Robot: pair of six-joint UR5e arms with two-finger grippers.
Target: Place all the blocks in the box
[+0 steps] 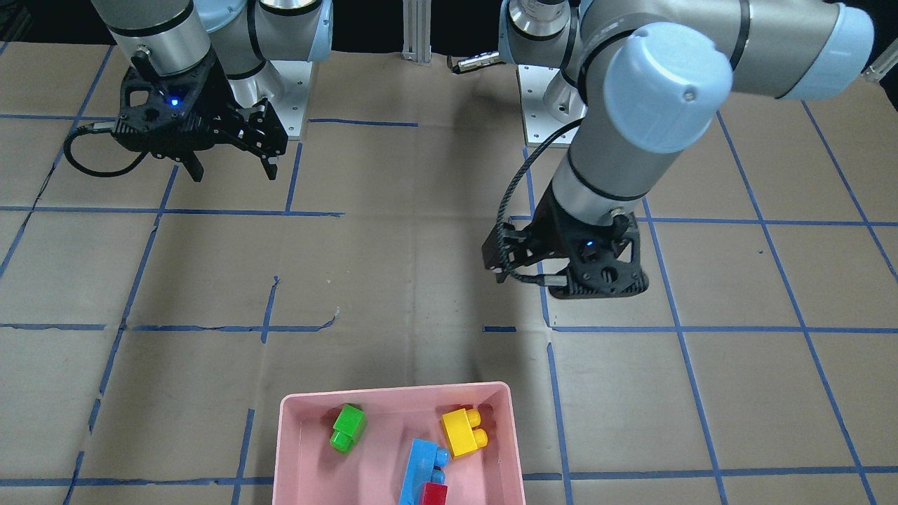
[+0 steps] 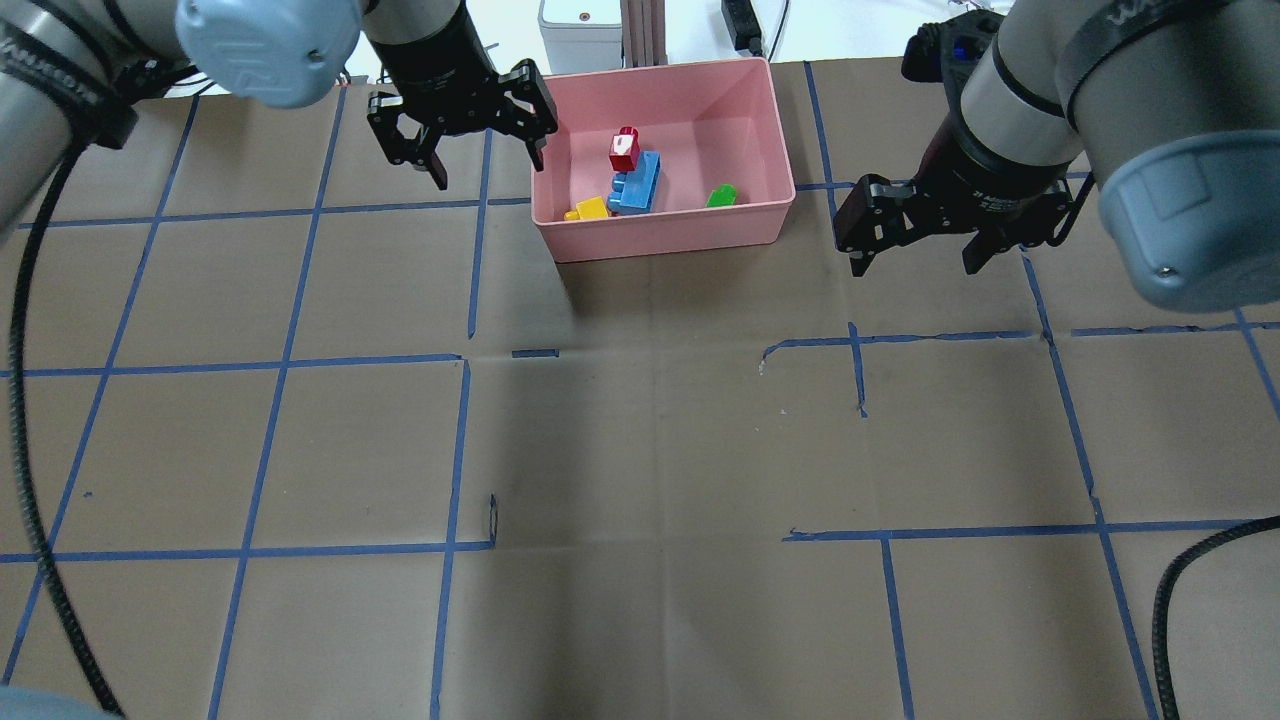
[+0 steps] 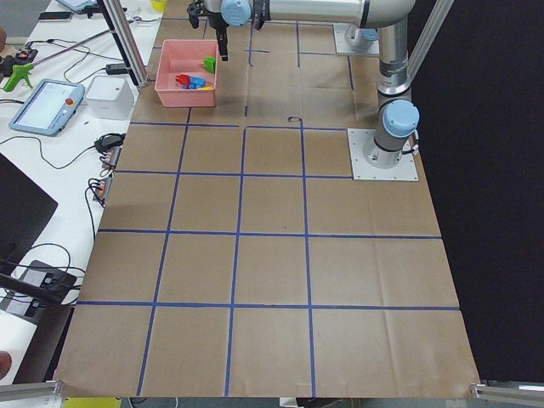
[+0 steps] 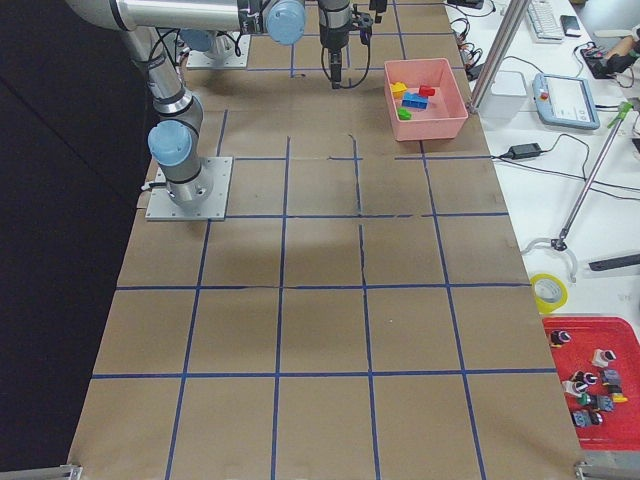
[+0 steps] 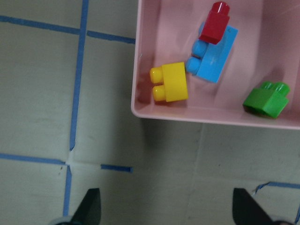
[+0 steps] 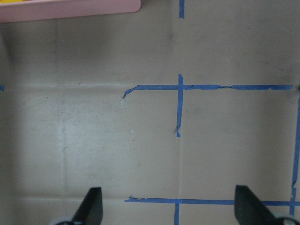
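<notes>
The pink box point(image 2: 660, 238) stands at the table's far middle; it also shows in the front view point(image 1: 393, 393). All the blocks lie in it: green point(image 2: 720, 197), yellow point(image 2: 588, 210), light-blue point(image 2: 637, 185), and red point(image 2: 625, 150) resting on the blue one's far end. The left wrist view shows them too: yellow point(image 5: 171, 86), blue point(image 5: 213, 58), red point(image 5: 214, 28), green point(image 5: 266, 99). My left gripper point(image 2: 487, 162) hangs open and empty beside the box's left wall. My right gripper point(image 2: 915, 262) is open and empty, right of the box.
Brown paper with a blue tape grid covers the table. An aluminium post point(image 2: 640, 35) and a white unit point(image 2: 580, 30) stand behind the box. A side bench holds a tablet point(image 3: 47, 106) and cables. A corner of the box point(image 6: 70, 9) shows in the right wrist view.
</notes>
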